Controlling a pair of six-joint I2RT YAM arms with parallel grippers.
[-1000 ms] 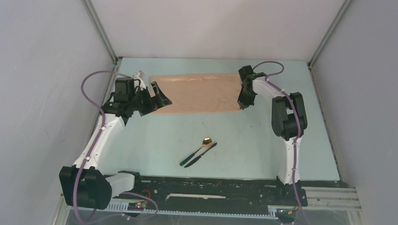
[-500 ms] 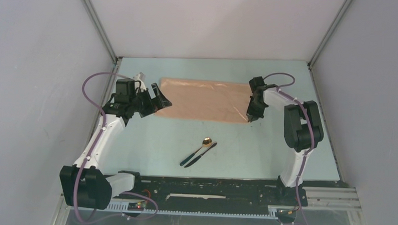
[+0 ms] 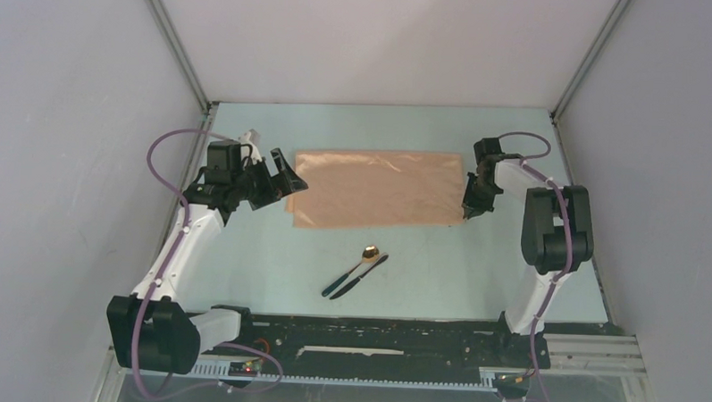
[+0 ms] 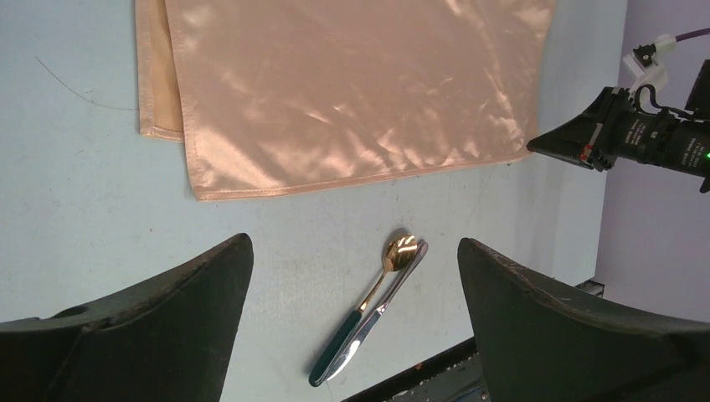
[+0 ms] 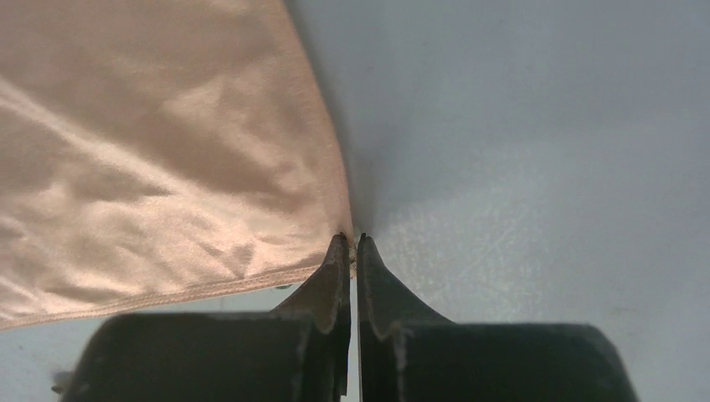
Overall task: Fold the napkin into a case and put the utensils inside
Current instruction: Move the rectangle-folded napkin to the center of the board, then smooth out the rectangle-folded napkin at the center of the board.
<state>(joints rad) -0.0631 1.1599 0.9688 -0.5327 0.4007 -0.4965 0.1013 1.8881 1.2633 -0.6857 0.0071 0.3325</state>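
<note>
Napkin (image 3: 380, 188), one, corner in right tool (image 5: 352, 244); two utensils (image 3: 357, 272); left tool (image 3: 290, 178) wide

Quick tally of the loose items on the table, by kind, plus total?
napkin: 1
spoon: 1
knife: 1
Total: 3
</note>
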